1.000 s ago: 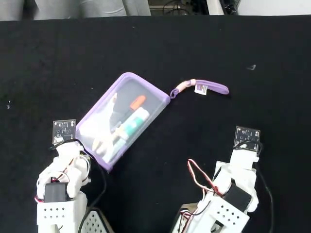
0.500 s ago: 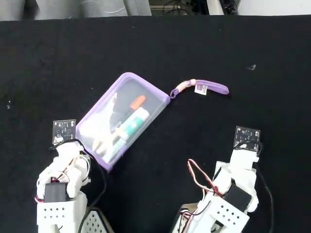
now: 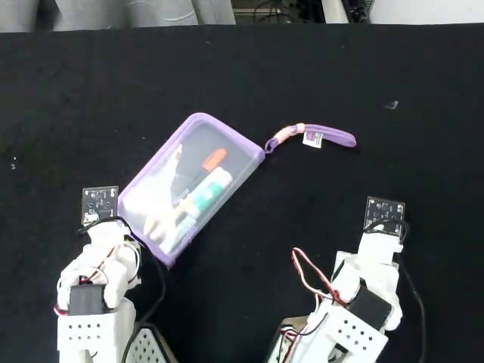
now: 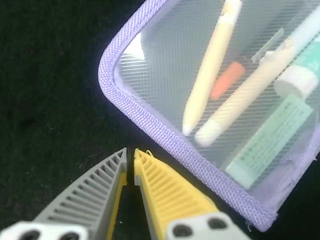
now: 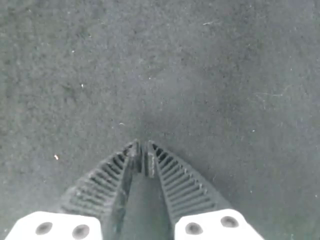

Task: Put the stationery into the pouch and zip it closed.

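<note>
Nothing has stirred over the last second: both arms sit parked at the near edge of the black cloth-covered table (image 3: pixel 378 76), and the translucent pouch with the woven purple edging (image 3: pixel 193 185) lies just where it did, slantwise on the cloth, ahead of the left arm. From where I stand that stillness reads as the job finished. The stationery is all inside, and the zip appears drawn right to the far corner, where the purple wrist strap with its peach-coloured link (image 3: pixel 318 138) trails off across the table. The left gripper (image 4: pixel 133 152) has its ribbed grey and yellow fingers pressed together on nothing, just beside the pouch's near rounded corner but not touching it. The right gripper (image 5: pixel 141 147) is likewise closed and empty over bare, faintly linty cloth, well apart from the pouch. Through the fine ribbed plastic wall I can make out a cream-coloured pen (image 4: pixel 207 75), an orange-capped marker (image 3: pixel 214 160) and a stubby white tube with a pale green label (image 4: pixel 270 142), lying loosely side by side.
</note>
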Controlling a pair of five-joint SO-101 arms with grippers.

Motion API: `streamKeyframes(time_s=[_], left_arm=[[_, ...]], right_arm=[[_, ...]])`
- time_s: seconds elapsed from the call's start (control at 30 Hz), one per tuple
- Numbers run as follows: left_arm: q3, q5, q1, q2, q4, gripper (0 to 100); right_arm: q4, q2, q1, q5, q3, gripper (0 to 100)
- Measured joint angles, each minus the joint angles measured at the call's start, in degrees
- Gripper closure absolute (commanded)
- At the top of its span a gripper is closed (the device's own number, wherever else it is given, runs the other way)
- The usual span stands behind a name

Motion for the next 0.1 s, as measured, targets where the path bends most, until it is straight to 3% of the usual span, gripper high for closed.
streamKeyframes(time_s=[0.1], left_arm=[[0.00, 0.00, 0.00, 0.00, 0.00, 96]], right_arm=[[0.00, 0.00, 0.00, 0.00, 0.00, 98.6]])
